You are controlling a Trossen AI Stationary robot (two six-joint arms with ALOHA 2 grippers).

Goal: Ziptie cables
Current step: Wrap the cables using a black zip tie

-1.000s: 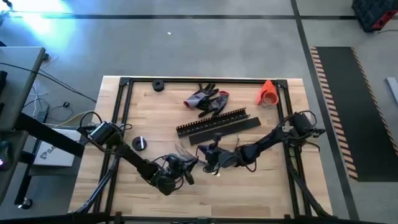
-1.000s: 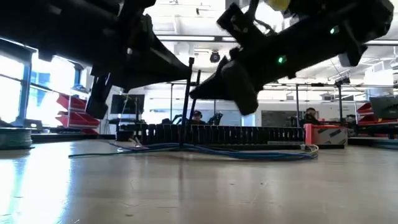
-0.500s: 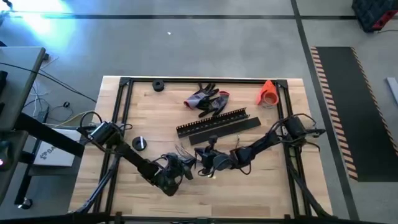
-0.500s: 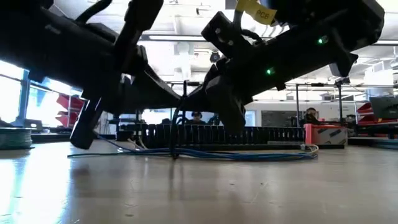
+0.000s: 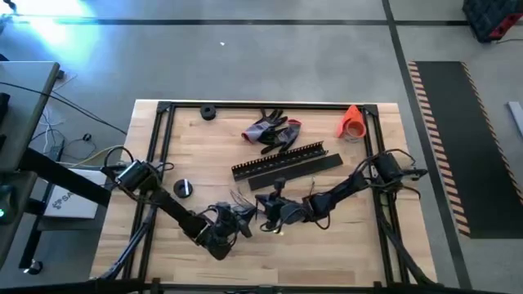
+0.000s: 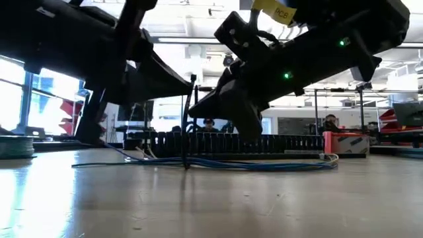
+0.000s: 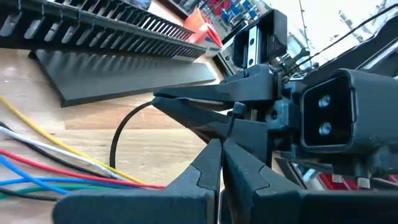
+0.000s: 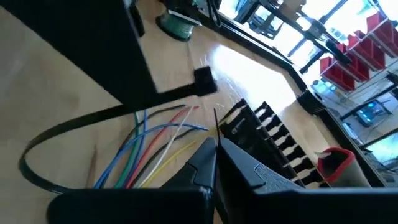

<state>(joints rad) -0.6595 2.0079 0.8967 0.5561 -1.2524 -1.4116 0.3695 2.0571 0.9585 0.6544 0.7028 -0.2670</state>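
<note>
looping a zip tie (image 8: pixel 74 124) round limp, light cables (image 8: pixel 146 149) on the counter (image 5: pixel 327 245).
left gripper (image 7: pixel 221 155) and right gripper (image 8: pixel 214 146) pressed together, seemingly pinching the tie's ends; grasp the tie, not the floppy wires.

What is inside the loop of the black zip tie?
In the right wrist view, the black zip tie loops around coloured cables: blue, green, red, white and yellow. The right gripper's fingers cover where the loop closes.

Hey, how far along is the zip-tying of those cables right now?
Done: the black plastic zip tie looks looped round the thin coloured cables. In hand: the left gripper and right gripper both hold it. Left: the loop gapes wide; cinching remains.
</note>
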